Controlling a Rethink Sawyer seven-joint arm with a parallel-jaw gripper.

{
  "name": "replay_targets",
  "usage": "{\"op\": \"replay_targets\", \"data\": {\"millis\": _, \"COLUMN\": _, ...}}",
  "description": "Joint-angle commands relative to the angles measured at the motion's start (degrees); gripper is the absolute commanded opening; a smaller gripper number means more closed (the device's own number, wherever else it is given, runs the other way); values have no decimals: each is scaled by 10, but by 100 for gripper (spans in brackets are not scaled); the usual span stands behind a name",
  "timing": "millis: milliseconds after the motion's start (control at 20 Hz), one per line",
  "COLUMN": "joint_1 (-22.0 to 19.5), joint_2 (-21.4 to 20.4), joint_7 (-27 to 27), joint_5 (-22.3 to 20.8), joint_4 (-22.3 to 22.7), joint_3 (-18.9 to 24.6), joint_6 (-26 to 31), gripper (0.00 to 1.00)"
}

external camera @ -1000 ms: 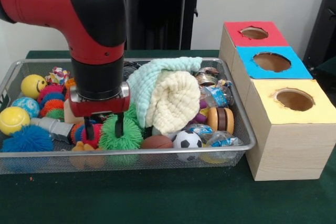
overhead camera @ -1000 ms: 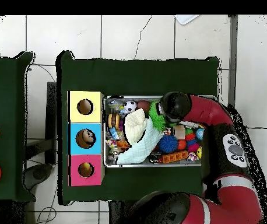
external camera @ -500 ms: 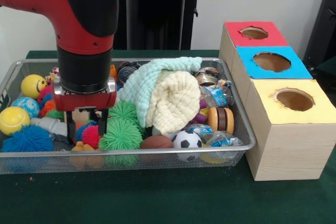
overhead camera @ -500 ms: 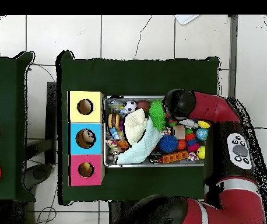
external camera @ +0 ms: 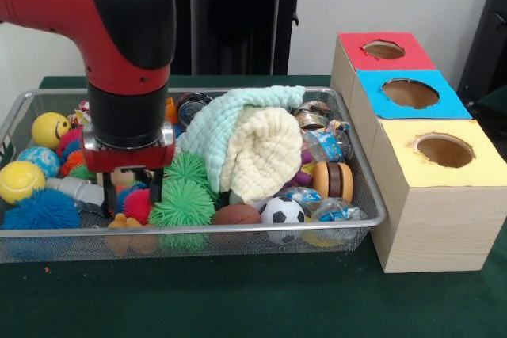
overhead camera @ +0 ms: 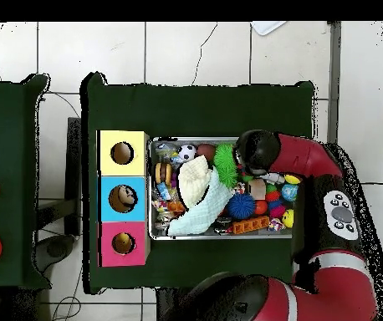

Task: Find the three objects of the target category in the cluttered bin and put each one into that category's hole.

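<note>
The wire mesh bin is full of toys; it also shows in the overhead view. My gripper is open and lowered among the toys at the bin's left front. Its fingers straddle a red and orange spiky ball. One orange-tan lumpy thing lies just below the gripper, against the front mesh wall. I cannot make out other such things. The red-topped hole is on the farthest box at the right, also in the overhead view. In the overhead view the arm hides the gripper.
Pale green and cream towels are heaped mid-bin. A green spiky ball lies right of the gripper, a blue one left. A toy football and soccer ball lie at the front. Blue-topped and yellow-topped holes sit nearer.
In the front view the gripper has moved left, from over the green spiky ball to over the red and orange one. In the last half second it has hardly moved.
</note>
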Motion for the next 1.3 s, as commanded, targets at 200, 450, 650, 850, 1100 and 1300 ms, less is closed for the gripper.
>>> {"op": "replay_targets", "data": {"millis": 200, "joint_1": -14, "joint_2": 74, "joint_7": 15, "joint_5": -39, "joint_4": 19, "joint_3": -1, "joint_6": 2, "gripper": 100}}
{"op": "replay_targets", "data": {"millis": 450, "joint_1": -6, "joint_2": 57, "joint_7": 1, "joint_5": -83, "joint_4": 17, "joint_3": -18, "joint_6": -66, "gripper": 100}}
{"op": "replay_targets", "data": {"millis": 650, "joint_1": 2, "joint_2": 46, "joint_7": -7, "joint_5": -111, "joint_4": 0, "joint_3": -24, "joint_6": -89, "gripper": 100}}
{"op": "replay_targets", "data": {"millis": 850, "joint_1": 9, "joint_2": 16, "joint_7": -16, "joint_5": -122, "joint_4": 2, "joint_3": -29, "joint_6": -78, "gripper": 100}}
{"op": "replay_targets", "data": {"millis": 1100, "joint_1": -6, "joint_2": -7, "joint_7": -26, "joint_5": -125, "joint_4": 12, "joint_3": 3, "joint_6": -112, "gripper": 100}}
{"op": "replay_targets", "data": {"millis": 1300, "joint_1": -31, "joint_2": 4, "joint_7": -20, "joint_5": -110, "joint_4": 27, "joint_3": 44, "joint_6": -148, "gripper": 100}}
